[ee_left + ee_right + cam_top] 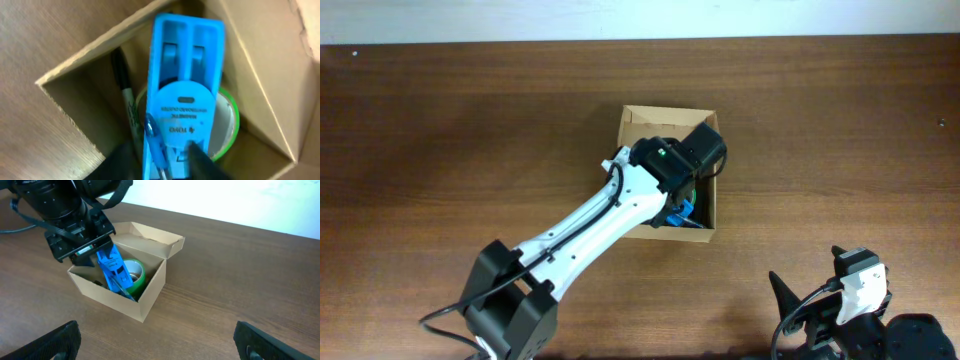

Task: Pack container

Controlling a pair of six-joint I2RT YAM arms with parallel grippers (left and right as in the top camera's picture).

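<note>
The tan cardboard container (632, 125) stands open at the table's middle, its flap lid up at the back (167, 240). My left gripper (162, 160) reaches down into it and is opening at a flat blue plastic case (186, 95), tilted over a green tape roll (231, 117) and beside a black marker (122, 85). The case also shows in the right wrist view (114, 270) and in the overhead view (681, 209). My right gripper (156, 340) is open and empty, well above bare table in front of the container (112, 297).
The wooden table (440, 130) stretches around the box. The white wall edge runs along the back (640, 20). The left arm (590, 220) crosses the table from front left to the box.
</note>
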